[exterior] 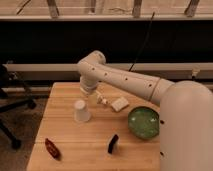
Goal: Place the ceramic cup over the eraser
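Ceramic cup, stood on tabletop just beside gripper (jaws' state cannot be told), is judged light, rigid, slippery, chippable; best gripped across its narrower upper wall.

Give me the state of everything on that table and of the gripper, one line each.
ceramic cup: standing wide end down, not held.
eraser: lying uncovered, apart from the cup.
gripper: well above the table, between the cup and the cream block.
cream block: lying flat.
green bowl: upright.
dark red thing: lying flat.
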Robot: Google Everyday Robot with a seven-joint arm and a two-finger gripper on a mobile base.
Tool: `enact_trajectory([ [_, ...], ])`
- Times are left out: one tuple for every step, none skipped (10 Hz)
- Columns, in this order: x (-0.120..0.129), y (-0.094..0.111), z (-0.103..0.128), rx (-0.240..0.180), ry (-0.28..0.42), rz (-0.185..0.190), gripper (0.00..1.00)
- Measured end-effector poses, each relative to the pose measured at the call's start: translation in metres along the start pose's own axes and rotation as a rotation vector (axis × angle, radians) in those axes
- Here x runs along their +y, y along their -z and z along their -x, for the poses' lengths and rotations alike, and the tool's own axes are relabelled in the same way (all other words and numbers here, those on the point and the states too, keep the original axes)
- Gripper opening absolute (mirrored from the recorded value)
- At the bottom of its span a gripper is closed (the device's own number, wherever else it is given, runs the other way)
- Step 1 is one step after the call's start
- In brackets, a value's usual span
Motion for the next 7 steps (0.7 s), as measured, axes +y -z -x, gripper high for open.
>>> enact_trajectory([
  [0.005,-0.005,0.006,-0.011,0.015,0.011,0.8],
  [0.01,-0.011,0.012,-0.025,0.032,0.027,0.8],
  [0.012,-0.013,0.015,-0.032,0.04,0.033,0.8],
  [0.015,-0.016,0.017,-0.041,0.048,0.041,0.8],
  [0.015,-0.02,0.024,-0.052,0.065,0.051,0.8],
  [0.014,-0.022,0.029,-0.057,0.077,0.056,0.8],
  [0.013,-0.025,0.035,-0.063,0.092,0.067,0.8],
])
